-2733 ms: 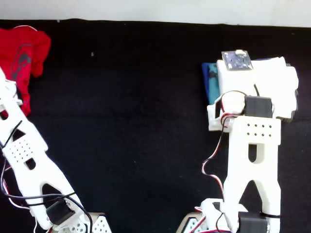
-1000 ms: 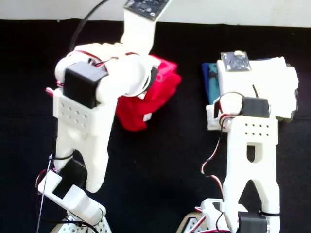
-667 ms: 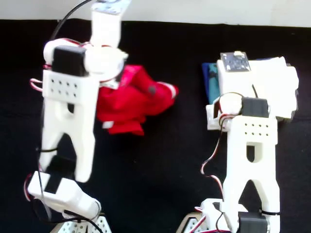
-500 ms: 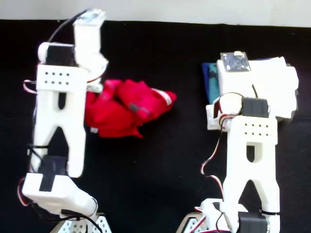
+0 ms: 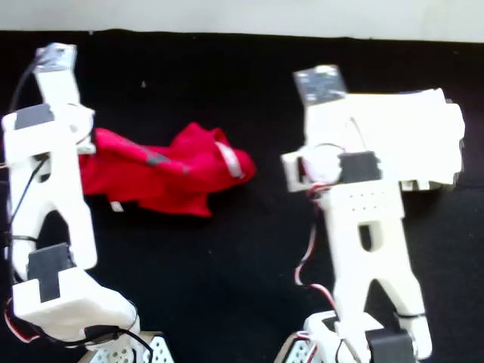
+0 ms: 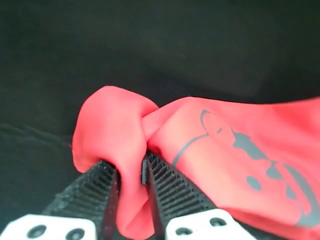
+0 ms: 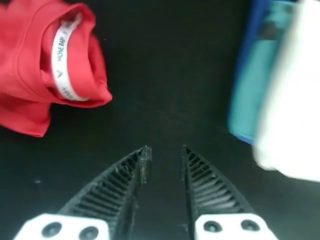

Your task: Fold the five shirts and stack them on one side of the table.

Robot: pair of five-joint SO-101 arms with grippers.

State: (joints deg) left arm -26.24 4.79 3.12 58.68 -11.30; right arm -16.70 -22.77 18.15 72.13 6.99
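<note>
A red shirt (image 5: 162, 172) lies crumpled and stretched out on the black table (image 5: 227, 287), left of centre. My left arm (image 5: 45, 166) stands at the shirt's left end. In the left wrist view my left gripper (image 6: 131, 172) is shut on a bunched fold of the red shirt (image 6: 230, 150). My right gripper (image 7: 164, 154) is open over bare table, between the red shirt's collar end (image 7: 47, 65) and a stack with a blue-teal shirt (image 7: 250, 80) under a white one (image 7: 295, 105). The right arm (image 5: 363, 212) partly covers that white folded shirt (image 5: 423, 128).
The table's far edge meets a pale wall (image 5: 242, 15). Both arm bases (image 5: 121, 344) stand at the near edge. Bare black cloth stretches between the arms and in front of the red shirt.
My left arm has swung left, dragging the red shirt from the middle and stretching it out. My right arm has turned left, off the stack, toward the shirt's collar end.
</note>
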